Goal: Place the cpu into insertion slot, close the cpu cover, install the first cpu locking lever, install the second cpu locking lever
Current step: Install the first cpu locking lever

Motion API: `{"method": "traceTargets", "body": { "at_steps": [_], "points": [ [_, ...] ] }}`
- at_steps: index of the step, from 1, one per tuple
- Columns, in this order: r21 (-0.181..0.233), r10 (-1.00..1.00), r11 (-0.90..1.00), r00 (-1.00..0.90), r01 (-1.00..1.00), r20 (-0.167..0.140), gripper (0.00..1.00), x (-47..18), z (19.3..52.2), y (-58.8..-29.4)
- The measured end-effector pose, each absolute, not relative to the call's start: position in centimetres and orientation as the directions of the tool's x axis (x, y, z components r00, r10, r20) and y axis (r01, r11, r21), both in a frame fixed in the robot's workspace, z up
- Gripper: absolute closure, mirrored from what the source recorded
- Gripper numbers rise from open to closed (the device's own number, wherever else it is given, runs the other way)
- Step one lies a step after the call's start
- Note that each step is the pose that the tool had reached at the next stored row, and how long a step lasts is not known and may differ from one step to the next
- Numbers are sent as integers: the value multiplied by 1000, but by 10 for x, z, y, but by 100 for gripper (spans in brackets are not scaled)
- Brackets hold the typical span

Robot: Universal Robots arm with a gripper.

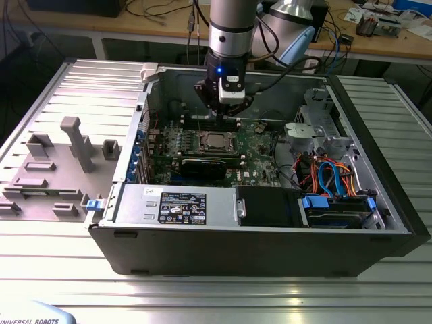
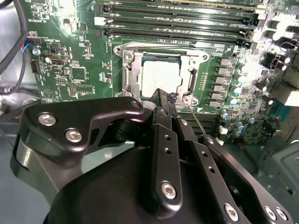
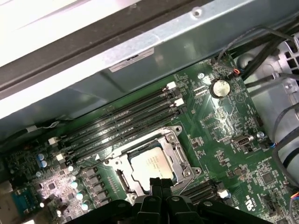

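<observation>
Silvery-grey square cpu is seated under thin metal-frame cpu cover, black tool closed beside it; stiff, springy lever wire is probably best hooked near its end.

A ribbed silvery metal table carries everything; an open black computer case lies on its side across the middle; just beside it, on the exterior view's left, a flat grey moulded panel with upright blocks rests on the ribs.
</observation>
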State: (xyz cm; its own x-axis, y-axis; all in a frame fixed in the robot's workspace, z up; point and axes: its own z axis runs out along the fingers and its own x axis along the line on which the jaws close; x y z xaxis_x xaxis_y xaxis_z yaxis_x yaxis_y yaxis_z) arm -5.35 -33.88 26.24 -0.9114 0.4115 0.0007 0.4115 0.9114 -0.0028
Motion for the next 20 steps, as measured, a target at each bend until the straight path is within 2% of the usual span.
{"method": "traceTargets", "body": {
  "at_steps": [20],
  "points": [
    [-3,377,926,-926,377,1,89,-54,262,-339]
  ]
}}
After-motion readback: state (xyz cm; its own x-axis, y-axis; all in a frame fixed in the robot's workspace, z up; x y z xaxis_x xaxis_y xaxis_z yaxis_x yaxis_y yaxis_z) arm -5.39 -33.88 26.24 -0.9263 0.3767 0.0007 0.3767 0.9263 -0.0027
